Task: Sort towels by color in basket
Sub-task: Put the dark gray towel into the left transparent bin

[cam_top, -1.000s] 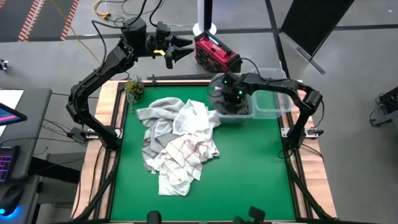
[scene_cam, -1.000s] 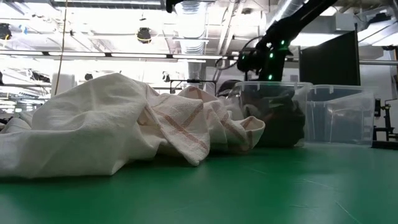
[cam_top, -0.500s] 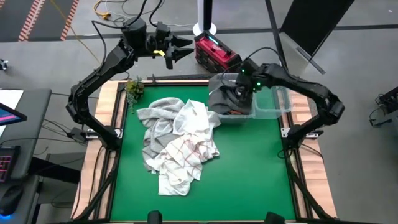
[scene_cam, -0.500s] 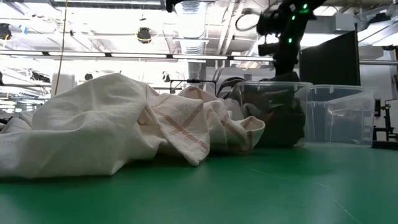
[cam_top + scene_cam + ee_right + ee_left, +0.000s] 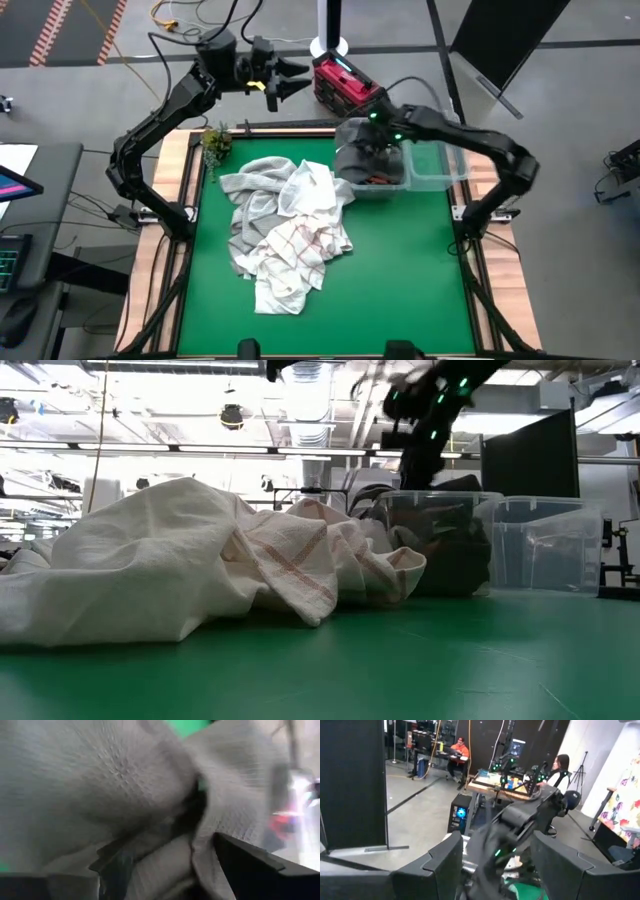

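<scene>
A dark grey towel (image 5: 352,160) lies heaped in the left of two clear bins (image 5: 392,188), with a bit of rust-orange cloth (image 5: 375,181) beside it. My right gripper (image 5: 383,150) hangs just above that bin, open. In the right wrist view the grey towel (image 5: 100,780) fills the space ahead of its fingers. A pile of white, light grey and red-checked towels (image 5: 290,225) lies on the green table. My left gripper (image 5: 290,82) is raised past the table's far left corner, open, with nothing between its fingers. My right gripper is open right over the dark grey towel. The cloth bulges up close between its two fingers (image 5: 112,865). I cannot tell whether it touches them.
The second clear bin (image 5: 440,165) stands to the right of the first, at the table's far right. A small green plant (image 5: 215,143) sits at the far left corner. A red device (image 5: 348,88) lies beyond the far edge. The right side of the near half of the table's green mat (image 5: 400,290) is bare.
My right gripper has risen out of the left bin and then shifted a little toward the table's left. The dark grey towel has stayed down in the bin. The pile on the table has not moved.
</scene>
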Available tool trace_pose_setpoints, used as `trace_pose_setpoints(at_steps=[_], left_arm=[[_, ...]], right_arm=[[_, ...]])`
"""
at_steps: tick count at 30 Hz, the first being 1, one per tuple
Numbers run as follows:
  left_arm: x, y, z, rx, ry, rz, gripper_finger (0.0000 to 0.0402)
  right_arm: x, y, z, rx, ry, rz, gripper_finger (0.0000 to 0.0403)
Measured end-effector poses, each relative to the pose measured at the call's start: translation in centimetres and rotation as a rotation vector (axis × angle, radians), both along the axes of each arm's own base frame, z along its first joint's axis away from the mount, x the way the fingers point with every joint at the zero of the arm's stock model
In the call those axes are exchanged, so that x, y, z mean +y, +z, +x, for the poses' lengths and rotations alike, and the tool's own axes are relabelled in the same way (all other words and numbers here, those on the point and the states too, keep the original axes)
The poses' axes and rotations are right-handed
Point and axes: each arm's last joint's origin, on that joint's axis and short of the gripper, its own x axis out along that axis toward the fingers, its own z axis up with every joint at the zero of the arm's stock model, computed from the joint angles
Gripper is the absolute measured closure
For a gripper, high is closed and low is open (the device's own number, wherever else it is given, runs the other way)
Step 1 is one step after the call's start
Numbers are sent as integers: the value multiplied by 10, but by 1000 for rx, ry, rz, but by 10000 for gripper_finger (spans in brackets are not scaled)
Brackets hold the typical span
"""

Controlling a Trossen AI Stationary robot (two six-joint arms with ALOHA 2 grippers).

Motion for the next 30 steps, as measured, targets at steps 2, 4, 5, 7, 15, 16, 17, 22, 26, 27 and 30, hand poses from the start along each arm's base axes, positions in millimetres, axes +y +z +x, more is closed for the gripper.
trace_pose_setpoints(at_steps=[2,4,5,7,15,16,17,22,26,27,30], left_arm=[[0,-2,0,16,0,1,178],[0,-3,0,30,0,0,178],[0,-4,0,33,0,-2,178],[0,-4,0,40,0,-8,178],[0,-5,0,44,0,-10,178],[0,-5,0,44,0,-10,178],[0,-5,0,44,0,-10,178],[0,-5,0,47,0,4,178],[0,-5,0,47,0,8,178],[0,-5,0,47,0,8,178],[0,-5,0,47,0,8,178]], right_arm=[[-10,-24,9,45,16,52,103],[-20,-54,16,74,28,128,112],[-24,-69,17,94,26,167,117],[-30,-91,18,125,20,227,127],[-29,-79,9,118,7,211,171],[-27,-70,7,103,4,193,175],[-25,-59,4,83,-1,178,178],[-17,-13,-17,-22,-81,102,180],[-6,8,-31,-38,-91,77,172],[-3,12,-34,-47,-88,70,171],[8,28,-35,-111,-59,26,169]])
